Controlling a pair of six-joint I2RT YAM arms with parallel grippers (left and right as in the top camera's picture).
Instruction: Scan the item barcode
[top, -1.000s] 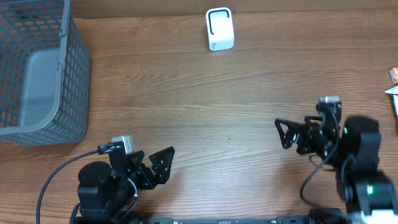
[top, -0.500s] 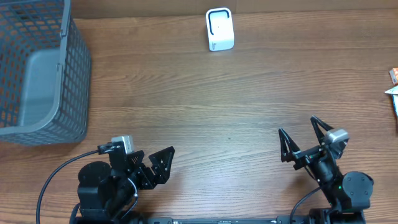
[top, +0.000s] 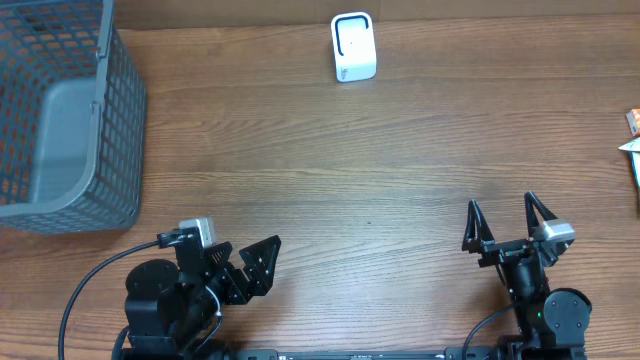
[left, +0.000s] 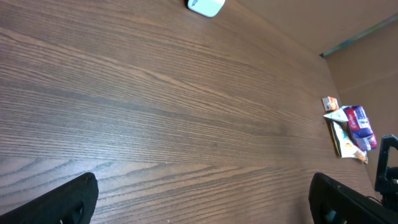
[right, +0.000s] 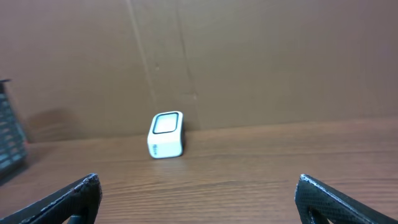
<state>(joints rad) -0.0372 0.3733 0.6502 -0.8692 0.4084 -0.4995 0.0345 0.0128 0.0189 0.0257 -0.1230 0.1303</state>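
White scanner (top: 353, 47) stands far across the tabletop (top: 350, 170), likely awaiting barcode presentation; left pincer (top: 252, 267) and right pincer (top: 501, 206) spread, empty.

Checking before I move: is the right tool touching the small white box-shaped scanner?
Apart. The overhead view shows a wide stretch of bare wooden table between the right tool and the small white box-shaped scanner at the far edge.

Grey mesh basket (top: 122, 120) at far left, wooden table (top: 300, 170), brown cardboard wall (right: 261, 56)
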